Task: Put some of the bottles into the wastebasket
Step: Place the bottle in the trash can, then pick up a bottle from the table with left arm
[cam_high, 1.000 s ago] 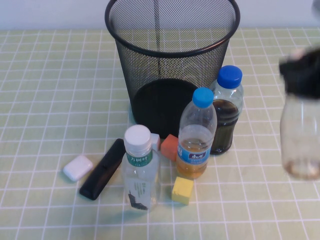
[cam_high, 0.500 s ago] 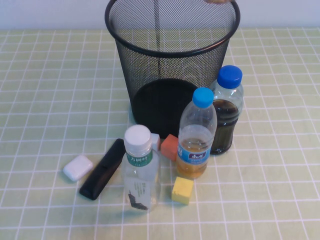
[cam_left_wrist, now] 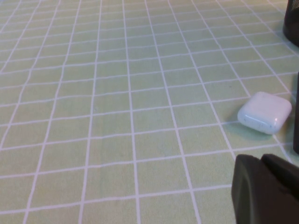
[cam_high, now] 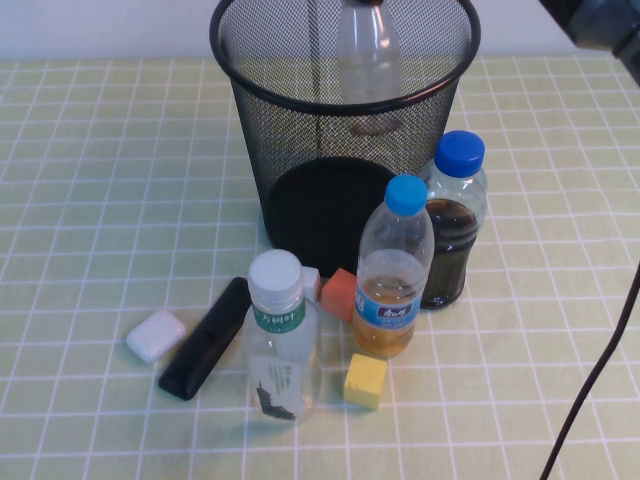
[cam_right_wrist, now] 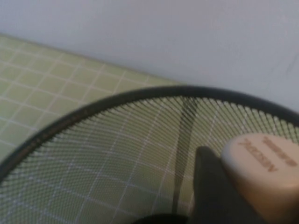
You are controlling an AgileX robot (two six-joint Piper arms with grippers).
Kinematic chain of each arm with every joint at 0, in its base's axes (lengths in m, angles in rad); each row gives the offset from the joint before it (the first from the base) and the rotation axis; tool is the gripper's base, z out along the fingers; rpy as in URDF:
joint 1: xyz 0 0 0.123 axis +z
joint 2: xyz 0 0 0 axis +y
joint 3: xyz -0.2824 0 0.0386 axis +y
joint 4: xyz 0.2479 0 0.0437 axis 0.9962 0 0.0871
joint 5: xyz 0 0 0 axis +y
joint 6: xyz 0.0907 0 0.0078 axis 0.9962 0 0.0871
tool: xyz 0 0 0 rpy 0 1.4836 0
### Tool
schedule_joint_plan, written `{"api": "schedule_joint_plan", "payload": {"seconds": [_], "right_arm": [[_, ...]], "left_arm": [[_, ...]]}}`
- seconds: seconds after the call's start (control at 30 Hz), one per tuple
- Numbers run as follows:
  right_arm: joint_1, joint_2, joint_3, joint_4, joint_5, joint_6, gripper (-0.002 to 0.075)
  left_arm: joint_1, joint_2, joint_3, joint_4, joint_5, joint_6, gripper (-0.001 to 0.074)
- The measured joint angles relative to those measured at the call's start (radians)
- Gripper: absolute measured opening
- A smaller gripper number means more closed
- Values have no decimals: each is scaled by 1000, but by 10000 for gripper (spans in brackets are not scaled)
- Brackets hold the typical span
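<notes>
Short clear bottle (cam_high: 368, 60): upright at the wastebasket's mouth, its top cut off by the edge of the high view. It hangs or drops there; which, cannot be told from above.
White cap (cam_right_wrist: 261, 163): fills the corner of the right wrist view, the basket's mesh curving below it, so the bottle sits right at that arm's fingers.
Wastebasket (cam_high: 250, 95): black wire mesh, standing at the far middle of the table, mouth open upward, which is why the bottle comes in from above.
Taller clear bottle (cam_high: 280, 345): white cap, green neck label, upright in front of the basket, untouched; judged the next one to go.
Other bottles: the light-blue-capped bottle (cam_high: 393, 270) with amber liquid and the blue-capped bottle (cam_high: 452, 220) with dark liquid stand side by side just right of the basket's base.
Clutter: orange block (cam_high: 340, 293), yellow block (cam_high: 365, 380), black bar (cam_high: 205, 338) and white case (cam_high: 156, 335) lie nearby.
Right gripper (cam_right_wrist: 219, 191): above the basket's mouth, jaws fully closed, one dark finger against the cap; whether it truly grips the bottle is unclear.
Left gripper (cam_left_wrist: 266, 191): parked low over the tablecloth near the white case, closed tight, holding nothing.
</notes>
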Motion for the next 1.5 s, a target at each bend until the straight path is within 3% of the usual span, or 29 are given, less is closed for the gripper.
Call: {"api": "schedule_joint_plan", "payload": {"seconds": [0.17,0.27,0.37,0.47,0.6,0.7,0.97,1.2,1.5], "right_arm": [[-17,29,0,76,67,-4,27],[-17,30,0,78,144,-4,174],[-17,30,0,72,200,-4,386],[-17,30,0,71,232,-4,462],[-17,4,0,71,273,-4,461],[-17,-38,0,71,308,-15,407],[-17,-213,0,-15,427,-110,-8],[-17,-417,74,-24,427,-125,-7],[-17,-853,618,-50,418,-135,-7]], "left_arm": [[0,0,0,0,0,0,-4],[0,0,0,0,0,0,-4],[0,0,0,0,0,0,-4],[0,0,0,0,0,0,-4],[0,0,0,0,0,0,-4],[0,0,0,0,0,0,-4],[0,0,0,0,0,0,-4],[0,0,0,0,0,0,-4],[0,0,0,0,0,0,-4]]}}
